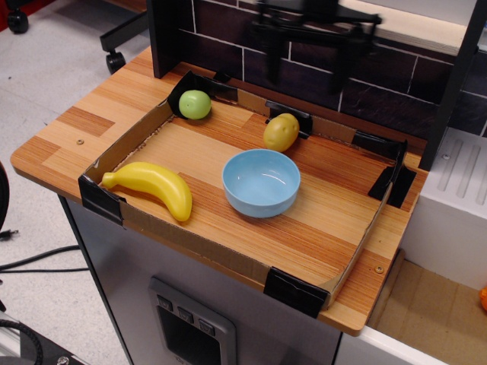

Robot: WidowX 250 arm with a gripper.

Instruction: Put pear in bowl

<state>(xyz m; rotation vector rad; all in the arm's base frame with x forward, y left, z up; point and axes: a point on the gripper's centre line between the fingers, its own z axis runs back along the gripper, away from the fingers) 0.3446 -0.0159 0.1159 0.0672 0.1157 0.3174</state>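
The light-green pear (195,104) sits in the far left corner of the cardboard tray (221,251). The light-blue bowl (261,182) stands empty in the middle of the tray. My black gripper (307,61) hangs high above the tray's back edge, blurred by motion. Its two fingers (272,52) point down and stand wide apart with nothing between them. It is to the right of the pear and behind the bowl, well above both.
A yellow-brown speckled fruit (281,131) lies just behind the bowl. A yellow banana (154,185) lies at the tray's front left. A dark tiled wall (380,84) runs behind the tray. A black post (450,84) stands at the right.
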